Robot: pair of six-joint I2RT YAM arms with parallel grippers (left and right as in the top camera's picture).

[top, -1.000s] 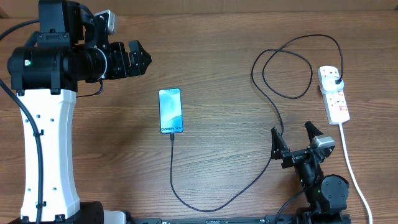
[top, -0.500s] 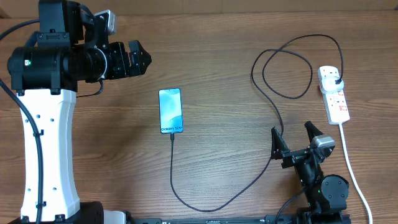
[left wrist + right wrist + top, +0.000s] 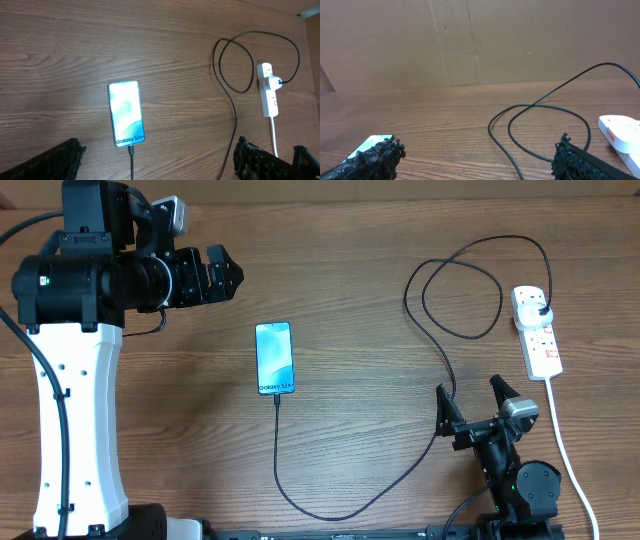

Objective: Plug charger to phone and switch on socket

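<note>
Wooden brown worktop (image 3: 360,280) carries the slim rectangular smartphone with a bright blue-cyan screen (image 3: 274,358), lying flat near the middle, screen up. The long thin black charger cable (image 3: 278,442) meets the smartphone's lower edge, sweeps right, loops, and ends in a white plug (image 3: 541,310) seated in the small white oblong power strip (image 3: 542,348) at the far right. The strip's thick white cord (image 3: 562,435) trails toward the near edge. The left claw (image 3: 231,270) hovers spread wide, well apart from the smartphone. The right claw (image 3: 468,392), likewise spread, holds nothing just beside the cable.
</note>
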